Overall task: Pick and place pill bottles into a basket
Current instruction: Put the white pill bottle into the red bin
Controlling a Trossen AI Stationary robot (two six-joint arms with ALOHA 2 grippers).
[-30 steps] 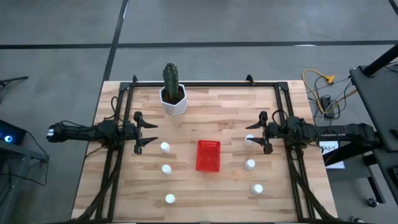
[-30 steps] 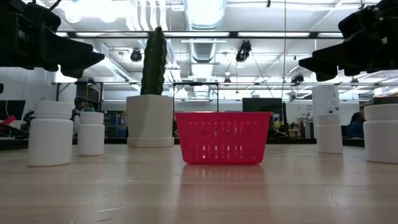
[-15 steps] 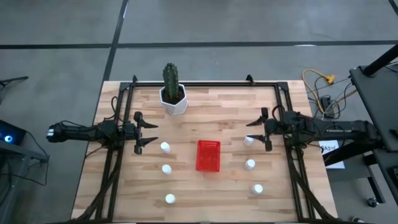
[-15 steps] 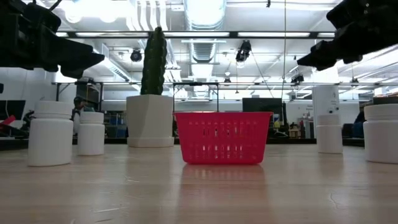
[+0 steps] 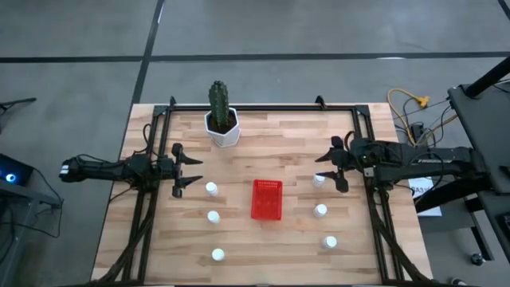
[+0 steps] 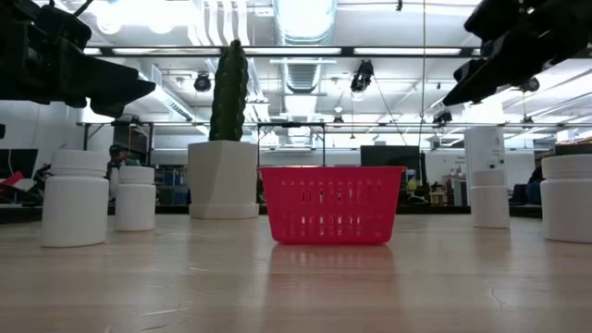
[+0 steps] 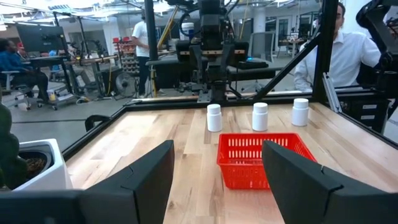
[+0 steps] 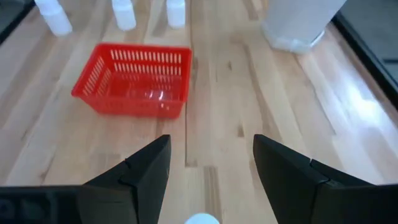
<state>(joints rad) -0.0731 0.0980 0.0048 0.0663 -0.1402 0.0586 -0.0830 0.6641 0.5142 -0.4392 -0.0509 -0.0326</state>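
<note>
High view: right gripper [image 5: 332,169] spread, empty, poised over nearest pill bottle [image 5: 319,180], bottle under front finger near its tip. Basket [image 5: 267,199] mid-worktop, empty. Left gripper [image 5: 185,169] spread, idle.

Right wrist view: bottle cap [image 8: 202,219] between fingers, directly below; upright.

Low view: bottles standing on worktop [image 6: 296,287].

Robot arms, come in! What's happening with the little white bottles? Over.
Left gripper open, hovering, empty. Right gripper open above a small white capped pill bottle. Six bottles on the table; red mesh plastic basket empty. Nothing in the way.
</note>
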